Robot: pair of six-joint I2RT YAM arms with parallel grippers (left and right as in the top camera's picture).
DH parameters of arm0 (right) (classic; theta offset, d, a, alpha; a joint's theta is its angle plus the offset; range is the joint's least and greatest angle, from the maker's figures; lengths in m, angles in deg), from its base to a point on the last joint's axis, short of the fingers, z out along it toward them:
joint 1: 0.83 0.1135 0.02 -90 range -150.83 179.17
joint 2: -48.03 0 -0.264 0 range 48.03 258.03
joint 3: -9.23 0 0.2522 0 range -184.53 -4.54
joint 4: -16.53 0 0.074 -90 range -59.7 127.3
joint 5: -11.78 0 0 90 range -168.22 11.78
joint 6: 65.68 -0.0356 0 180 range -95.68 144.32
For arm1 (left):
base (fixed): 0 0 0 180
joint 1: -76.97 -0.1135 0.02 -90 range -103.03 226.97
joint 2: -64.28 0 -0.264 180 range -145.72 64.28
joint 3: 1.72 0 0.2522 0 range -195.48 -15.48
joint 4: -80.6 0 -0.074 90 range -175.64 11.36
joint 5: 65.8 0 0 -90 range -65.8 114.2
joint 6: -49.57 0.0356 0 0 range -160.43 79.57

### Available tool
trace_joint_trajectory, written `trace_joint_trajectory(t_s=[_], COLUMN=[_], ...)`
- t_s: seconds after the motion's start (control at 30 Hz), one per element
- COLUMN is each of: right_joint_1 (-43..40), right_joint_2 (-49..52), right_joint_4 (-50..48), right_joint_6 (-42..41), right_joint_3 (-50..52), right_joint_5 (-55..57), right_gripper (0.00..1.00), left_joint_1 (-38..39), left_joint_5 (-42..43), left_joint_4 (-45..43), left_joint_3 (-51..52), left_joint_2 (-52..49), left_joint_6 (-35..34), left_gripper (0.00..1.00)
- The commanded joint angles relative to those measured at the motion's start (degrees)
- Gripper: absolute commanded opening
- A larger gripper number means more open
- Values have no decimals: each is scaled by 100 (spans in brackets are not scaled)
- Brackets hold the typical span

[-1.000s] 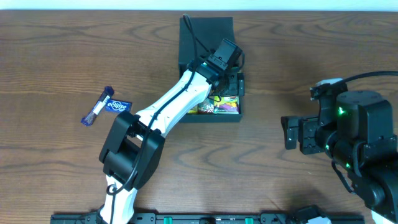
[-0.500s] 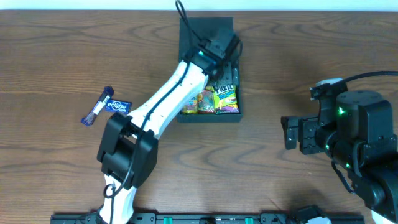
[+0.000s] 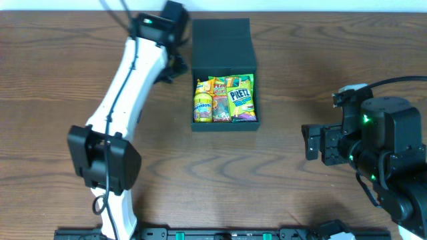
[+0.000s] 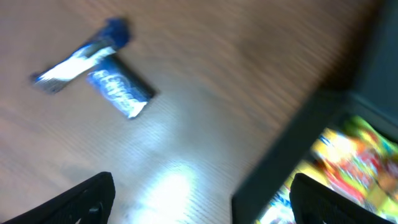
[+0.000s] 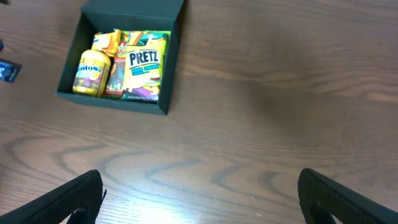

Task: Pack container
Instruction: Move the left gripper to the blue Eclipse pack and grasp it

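The container (image 3: 223, 40) sits open on the table (image 3: 320, 67), lid flap back. The left gripper (image 4: 202, 198) beside it and the right gripper (image 5: 200, 198), well apart, both gape empty. A Pretz packet (image 3: 241, 99), a Mentos bottle (image 3: 202, 103) and other snacks are in. A gum packet (image 4: 121, 93) and a blue bar (image 4: 78, 59) lie outside and probably remain, then the lid.

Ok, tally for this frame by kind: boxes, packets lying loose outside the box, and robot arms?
Boxes: 1, the container, lid open.
Loose blue packets on the table: 2, the stick packet and the flat pack.
Robot arms: 2, the left arm and the right arm.
Total: 5.
The snacks inside the box overlap and are not counted.
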Motion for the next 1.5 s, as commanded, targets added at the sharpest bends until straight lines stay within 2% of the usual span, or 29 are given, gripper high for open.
trace_joint_trajectory(t_s=[0.0,0.2,0.33,0.5,0.6,0.77,1.07,1.33,1.47], right_joint_1=[-52,-52,-52,-52,-52,-52,-52,-52,-52], right_joint_2=[-22,-22,-22,-22,-22,-22,-22,-22,-22], right_joint_4=[7,7,7,7,7,7,7,7,7], right_joint_6=[83,83,83,83,83,85,83,83,85], right_joint_3=[4,4,4,4,4,4,4,4,4], right_joint_5=[26,26,26,26,26,24,26,26,26], right_gripper=[99,99,99,99,99,99,99,99,99], left_joint_1=[-337,-756,-951,-1084,-1176,-1320,-1488,-1641,-1641], left_joint_5=[-136,-50,164,498,487,623,728,726,728], left_joint_4=[101,136,63,-380,-627,-994,-2326,-3171,-3314], left_joint_3=[-70,-2,426,1141,1506,2081,3204,3803,3923], left_joint_2=[114,114,114,116,116,116,116,114,109], left_joint_6=[-638,-717,-920,-918,-911,-874,-1071,-1220,-1272], left_gripper=[91,92,92,91,85,85,84,81,73])
